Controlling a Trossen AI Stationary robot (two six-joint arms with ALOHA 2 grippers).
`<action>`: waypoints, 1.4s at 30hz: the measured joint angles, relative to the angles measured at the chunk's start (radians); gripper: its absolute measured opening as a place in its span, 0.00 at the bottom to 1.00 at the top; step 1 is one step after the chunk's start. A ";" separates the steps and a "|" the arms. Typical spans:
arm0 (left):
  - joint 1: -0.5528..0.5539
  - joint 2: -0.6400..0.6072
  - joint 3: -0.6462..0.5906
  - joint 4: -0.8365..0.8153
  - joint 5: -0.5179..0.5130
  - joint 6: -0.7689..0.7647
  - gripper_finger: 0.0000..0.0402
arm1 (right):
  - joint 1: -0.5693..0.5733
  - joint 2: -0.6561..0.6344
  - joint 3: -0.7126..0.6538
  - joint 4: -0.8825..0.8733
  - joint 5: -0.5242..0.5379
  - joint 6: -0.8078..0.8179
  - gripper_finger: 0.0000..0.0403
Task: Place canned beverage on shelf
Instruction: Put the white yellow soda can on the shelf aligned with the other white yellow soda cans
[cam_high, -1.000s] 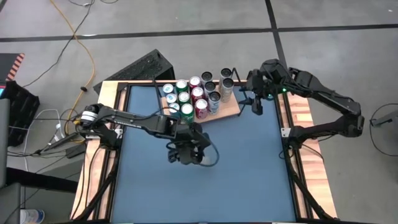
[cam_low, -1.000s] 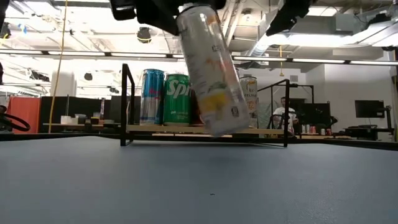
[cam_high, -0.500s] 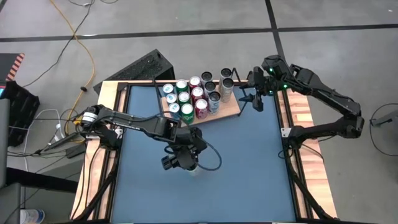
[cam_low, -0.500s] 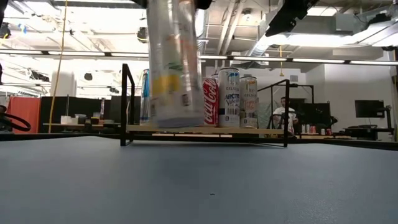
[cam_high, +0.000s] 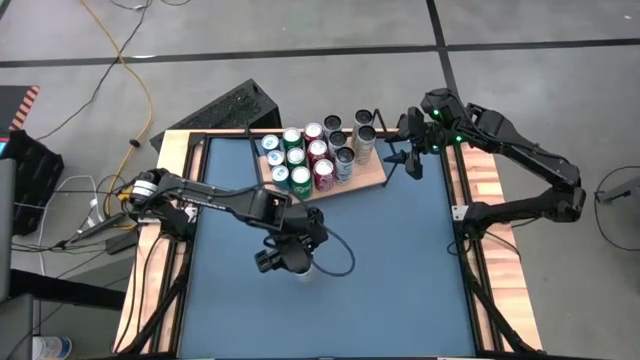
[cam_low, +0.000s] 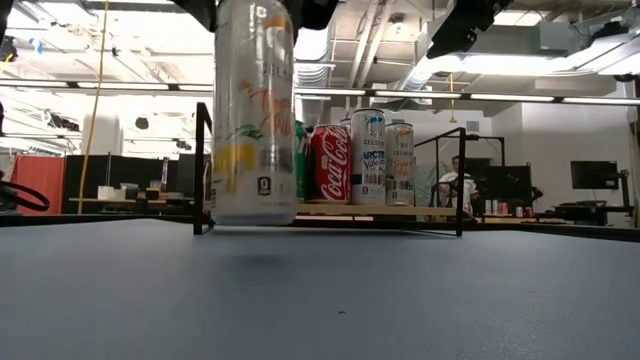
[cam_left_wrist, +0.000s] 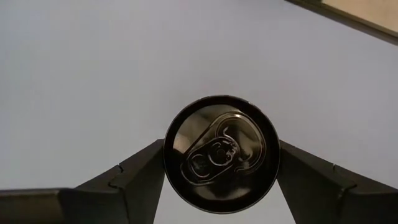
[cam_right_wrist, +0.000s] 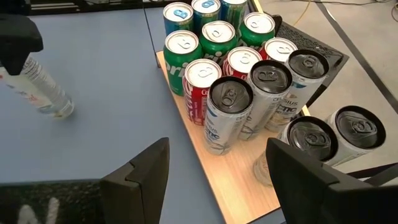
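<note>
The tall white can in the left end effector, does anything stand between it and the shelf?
Nothing visible lies on the blue tabletop between the tall white can and the light-wood shelf. The shelf's near side, though, is lined with standing cans; bare board shows only toward its right end.

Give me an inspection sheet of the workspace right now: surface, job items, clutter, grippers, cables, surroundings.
Surface: blue tabletop, bare apart from the items below.
Job's things: tall white can upright, just above the tabletop; wooden shelf at the far edge, holding a cluster of upright cans.
Clutter: nothing seen on the tabletop.
Grippers: left gripper straddles the white can's top, a finger on each side; whether they press it cannot be told. Right gripper open, empty, by the shelf's right end.
Cables: yellow cable on the floor beyond the left edge.
Surroundings: a seated person far behind the shelf.
</note>
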 joint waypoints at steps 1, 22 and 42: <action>0.002 0.000 0.000 0.004 0.003 0.000 0.65 | 0.000 0.000 0.000 0.000 0.000 0.000 0.62; 0.009 0.000 0.001 0.024 -0.057 -0.132 0.75 | -0.012 0.024 0.001 0.005 0.003 -0.008 0.62; 0.001 -0.034 0.197 -0.201 -0.381 -0.543 0.81 | 0.150 0.033 0.001 0.176 -0.181 0.000 0.62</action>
